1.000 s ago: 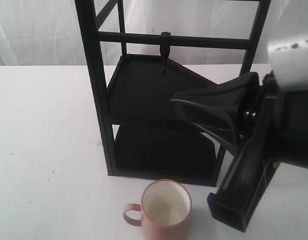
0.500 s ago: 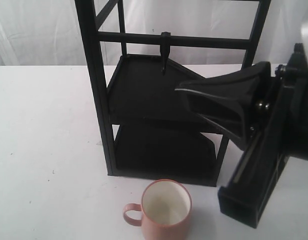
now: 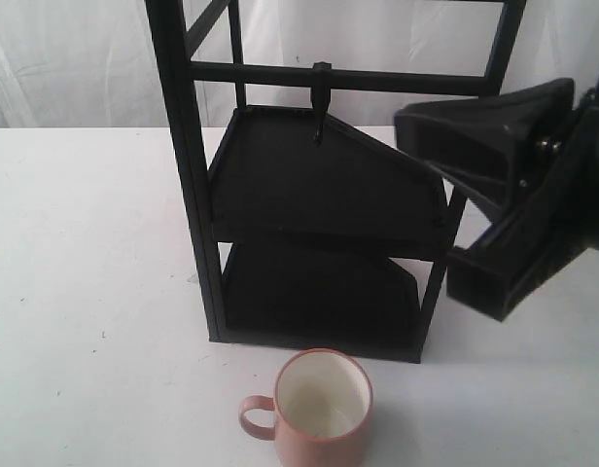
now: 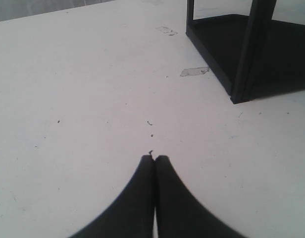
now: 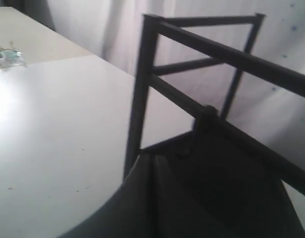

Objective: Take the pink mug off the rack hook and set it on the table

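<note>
The pink mug (image 3: 319,413) stood upright on the table (image 3: 86,292), mouth up, close to the edge at the foot of the exterior view and just in front of the rack (image 3: 194,195). The rack hook (image 3: 322,105) pointed down from the crossbar, well above the mug. The right gripper (image 3: 406,122) hung toward the table's right edge beside the upper shelf, fingers pressed together on nothing. The left gripper (image 4: 153,158) was likewise closed and empty over bare tabletop near a rack foot.
</note>
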You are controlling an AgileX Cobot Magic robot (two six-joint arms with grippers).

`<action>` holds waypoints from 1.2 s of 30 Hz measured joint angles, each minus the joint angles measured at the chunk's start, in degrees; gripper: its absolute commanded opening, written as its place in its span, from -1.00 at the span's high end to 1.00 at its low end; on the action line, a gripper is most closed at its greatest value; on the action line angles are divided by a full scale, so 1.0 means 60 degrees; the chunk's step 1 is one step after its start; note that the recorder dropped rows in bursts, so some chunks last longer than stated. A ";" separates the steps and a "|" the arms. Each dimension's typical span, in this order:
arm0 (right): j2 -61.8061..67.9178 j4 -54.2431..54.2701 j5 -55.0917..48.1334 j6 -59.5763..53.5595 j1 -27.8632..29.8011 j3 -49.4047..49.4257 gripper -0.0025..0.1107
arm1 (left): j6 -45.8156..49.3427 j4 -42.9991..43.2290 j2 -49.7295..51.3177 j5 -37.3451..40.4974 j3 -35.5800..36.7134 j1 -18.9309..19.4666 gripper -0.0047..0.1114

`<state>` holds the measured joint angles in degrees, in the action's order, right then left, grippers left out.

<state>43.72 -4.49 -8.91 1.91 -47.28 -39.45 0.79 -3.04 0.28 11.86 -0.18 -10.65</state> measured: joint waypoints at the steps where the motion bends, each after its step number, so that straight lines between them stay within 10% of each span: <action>1: -0.0089 0.0018 0.0000 0.0094 0.0334 0.0152 0.96 | 0.0000 0.0000 0.0000 0.0000 0.0000 0.0000 0.92; 19: -0.3714 0.0018 0.0241 0.0300 0.4791 0.3954 0.96 | 0.0000 0.0000 0.0000 0.0000 0.0000 0.0000 0.92; 36: -0.7088 0.0948 -0.0527 0.0759 0.5839 0.6512 0.96 | 0.0000 0.0000 0.0000 0.0000 0.0000 0.0000 0.92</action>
<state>1.20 1.19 -12.07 6.46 -12.24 -0.38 0.79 -3.04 0.28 11.86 -0.18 -10.65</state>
